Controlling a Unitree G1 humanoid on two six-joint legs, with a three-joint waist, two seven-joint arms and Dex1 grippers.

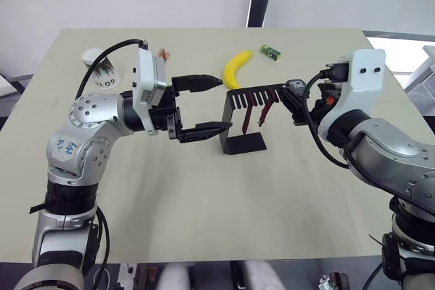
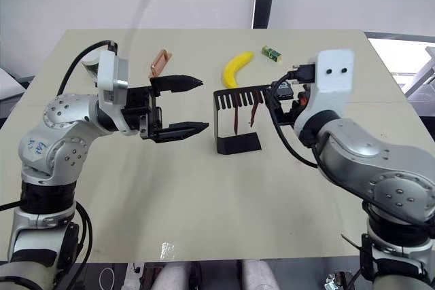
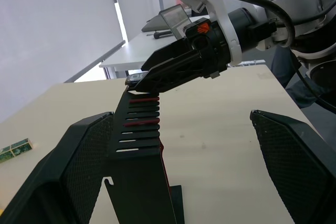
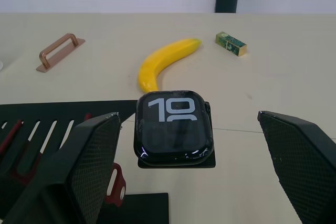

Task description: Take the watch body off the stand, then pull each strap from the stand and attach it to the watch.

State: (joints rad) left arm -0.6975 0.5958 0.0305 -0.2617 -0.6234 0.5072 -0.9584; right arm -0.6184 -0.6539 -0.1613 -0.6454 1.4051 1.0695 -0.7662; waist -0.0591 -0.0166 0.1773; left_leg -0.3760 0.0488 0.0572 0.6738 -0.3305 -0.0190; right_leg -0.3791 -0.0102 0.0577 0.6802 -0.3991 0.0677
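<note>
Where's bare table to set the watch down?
Bare table runs wide in front of the stand, between both arms. Crowded behind: banana, green box, copper handle. The watch sits on the stand's end.

A pale beige table (image 1: 204, 202) carries everything here. Near its middle the stand (image 1: 242, 119) rests on its flat black base. Behind the stand a yellow banana (image 1: 236, 67) lies on the tabletop, and a small green box (image 1: 270, 51) sits just beyond the banana's far tip, toward the back edge. A copper-coloured handle (image 2: 160, 62) lies toward the robot's left of the banana. Near the far left corner stands a white cup (image 1: 99, 66) with dark lettering.
</note>
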